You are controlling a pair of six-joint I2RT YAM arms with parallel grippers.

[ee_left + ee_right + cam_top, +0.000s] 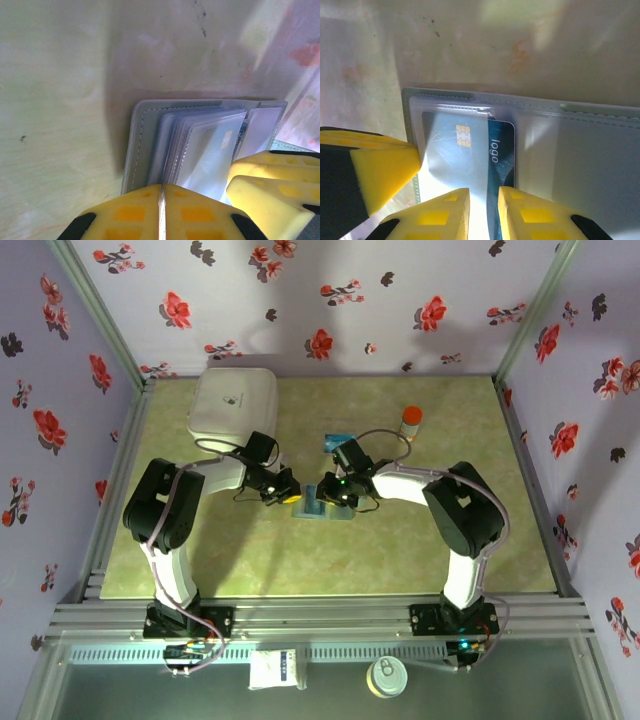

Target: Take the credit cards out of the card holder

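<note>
The grey-blue card holder lies open on the table between both grippers, its clear sleeves fanned out. My left gripper is shut on the thin edge of one clear sleeve at the holder's near side. A blue-teal credit card with a gold chip and the word "logo" sits partly inside a clear sleeve. My right gripper hovers over that card's near end, jaws a narrow gap apart, with the card's face and the sleeve edge showing in the gap. From above, the two grippers face each other over the holder.
A big white rounded box stands at the back left. An orange-capped bottle stands at the back right. A small blue flat piece lies just behind the grippers. Flowered walls close off three sides of the table.
</note>
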